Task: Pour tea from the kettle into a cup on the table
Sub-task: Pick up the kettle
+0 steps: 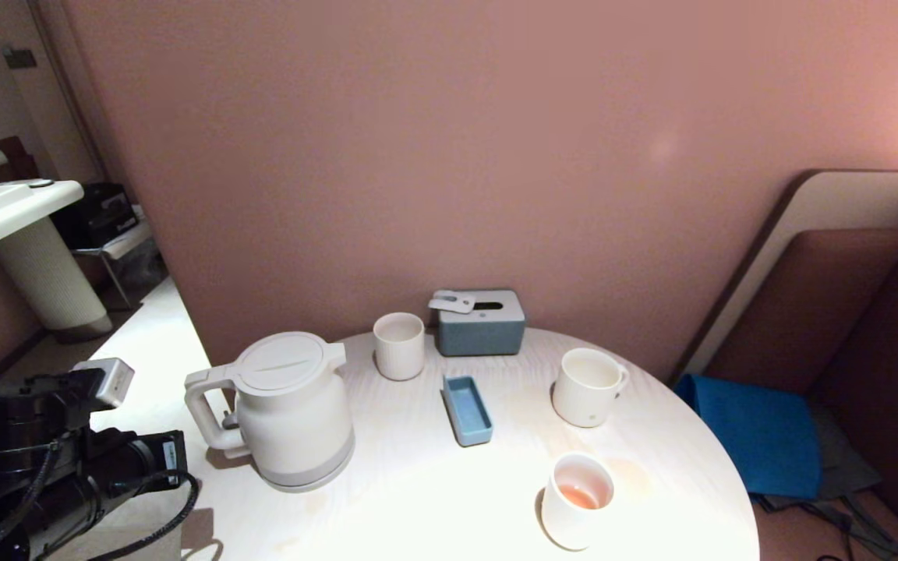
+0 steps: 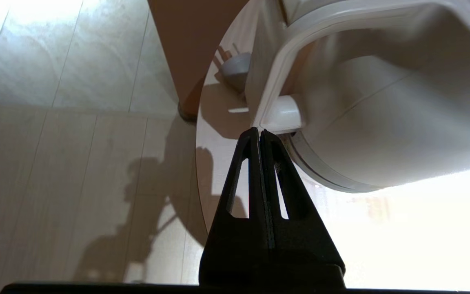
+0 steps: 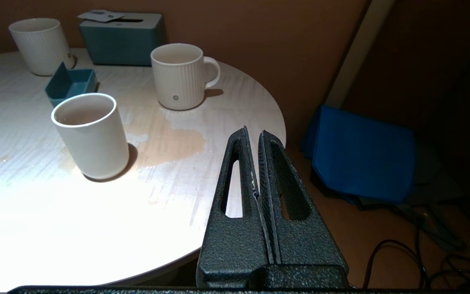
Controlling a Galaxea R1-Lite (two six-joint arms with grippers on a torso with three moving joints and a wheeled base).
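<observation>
Standing on table (image 1: pixel 433 499), one kettle (image 1: pixel 293 413), three white cups

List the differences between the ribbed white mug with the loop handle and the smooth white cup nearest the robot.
The ribbed white mug has a small loop handle; the smooth white cup has none. The mug's wall carries fine vertical ribs, the cup's is plain. The cup holds a little pale orange-pink tea; none shows in the mug. Both stand upright on the round pale wood table.

free: table (image 1: pixel 418 499) front-centre | blocked: kettle (image 1: pixel 293 413) left, tray (image 1: pixel 468 409) middle, cup (image 1: pixel 588 387) right
</observation>
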